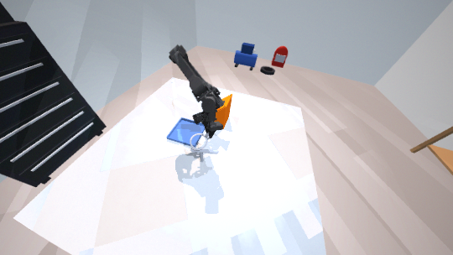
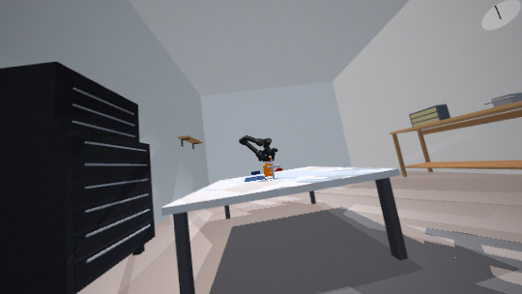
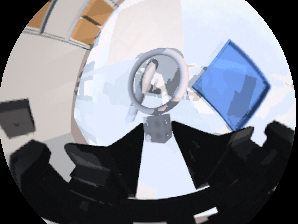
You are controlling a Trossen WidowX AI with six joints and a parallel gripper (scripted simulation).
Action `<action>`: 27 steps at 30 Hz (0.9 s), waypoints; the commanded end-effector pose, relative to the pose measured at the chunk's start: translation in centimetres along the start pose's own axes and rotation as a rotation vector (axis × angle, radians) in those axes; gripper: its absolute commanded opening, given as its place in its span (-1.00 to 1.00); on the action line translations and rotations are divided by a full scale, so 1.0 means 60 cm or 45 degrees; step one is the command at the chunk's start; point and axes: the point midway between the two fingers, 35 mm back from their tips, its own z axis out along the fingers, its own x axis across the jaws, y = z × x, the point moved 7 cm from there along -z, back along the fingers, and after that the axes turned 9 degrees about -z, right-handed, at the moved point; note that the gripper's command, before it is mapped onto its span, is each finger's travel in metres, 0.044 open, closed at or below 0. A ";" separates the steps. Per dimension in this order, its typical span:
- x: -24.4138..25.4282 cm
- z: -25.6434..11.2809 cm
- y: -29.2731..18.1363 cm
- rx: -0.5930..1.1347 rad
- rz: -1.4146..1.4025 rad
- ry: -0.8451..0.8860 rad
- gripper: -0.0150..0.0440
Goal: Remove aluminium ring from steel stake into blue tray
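The gripper (image 1: 210,134) (image 2: 273,161) (image 3: 157,124) is closed on the tab (image 3: 157,131) of the aluminium ring (image 1: 191,142) (image 3: 132,86); from the top, the ring shows outside the blue tray (image 1: 181,132) (image 2: 253,179) (image 3: 227,82), overlapping its near corner. In the exterior view, the gripper is above the table (image 2: 290,187), the ring too small to tell. In the wrist view, the steel stake (image 3: 149,75) shows through the ring's opening; whether the ring is free of it, I cannot tell.

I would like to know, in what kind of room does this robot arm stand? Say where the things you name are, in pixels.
Probably a workshop or garage: a black drawer cabinet (image 1: 50,96) (image 2: 106,160), a wooden workbench (image 2: 454,121), and what looks like a blue air compressor (image 1: 246,58).
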 end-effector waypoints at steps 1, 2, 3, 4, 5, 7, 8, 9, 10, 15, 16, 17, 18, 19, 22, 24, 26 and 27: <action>-0.006 -0.001 0.012 0.059 -0.077 0.022 -0.49; -0.009 -0.001 0.015 0.074 -0.098 0.026 -0.49; -0.011 -0.001 0.017 0.088 -0.118 0.031 -0.49; -0.013 -0.002 0.019 0.102 -0.138 0.037 -0.49; -0.015 -0.002 0.021 0.116 -0.158 0.043 -0.49; -0.019 -0.002 0.026 0.142 -0.198 0.056 -0.49; -0.022 -0.002 0.028 0.156 -0.218 0.063 -0.49; -0.024 -0.003 0.030 0.168 -0.237 0.071 -0.49; -0.026 -0.003 0.032 0.181 -0.257 0.079 -0.49; -0.038 -0.005 0.043 0.239 -0.353 0.124 -0.49; -0.041 -0.005 0.045 0.250 -0.372 0.135 -0.49; -0.043 -0.006 0.047 0.260 -0.391 0.145 -0.49; -0.046 -0.007 0.049 0.270 -0.410 0.156 -0.49; -0.048 -0.007 0.051 0.279 -0.429 0.168 -0.49; -0.056 -0.009 0.056 0.306 -0.484 0.204 -0.49; -0.061 -0.011 0.060 0.322 -0.521 0.229 -0.49; -0.067 -0.013 0.064 0.336 -0.557 0.256 -0.49; -0.069 -0.014 0.066 0.343 -0.575 0.269 -0.49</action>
